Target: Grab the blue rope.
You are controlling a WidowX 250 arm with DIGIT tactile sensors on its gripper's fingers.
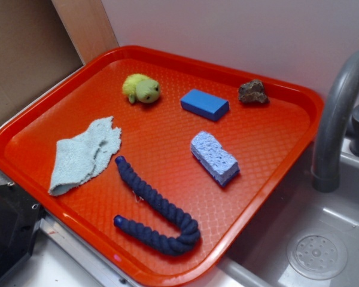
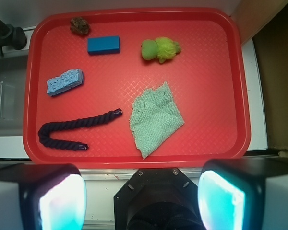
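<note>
The blue rope (image 1: 157, 210) (image 2: 71, 129) is a thick dark navy twisted cord bent into a hook shape. It lies on the red tray (image 1: 60, 84) (image 2: 211, 57) near the tray's front edge. In the wrist view my gripper (image 2: 142, 201) hangs high above the tray's near rim, well clear of the rope. Its two pale fingers (image 2: 62, 203) stand wide apart with nothing between them. The gripper does not show in the exterior view.
On the tray also lie a pale green cloth (image 1: 84, 155) (image 2: 154, 117), a periwinkle sponge (image 1: 214, 158) (image 2: 65, 82), a blue block (image 1: 204, 104) (image 2: 103, 45), a green plush toy (image 1: 142, 88) (image 2: 159, 49) and a brown lump (image 1: 253, 92) (image 2: 79, 26). A grey faucet (image 1: 335, 113) and sink (image 1: 311, 239) are beside the tray.
</note>
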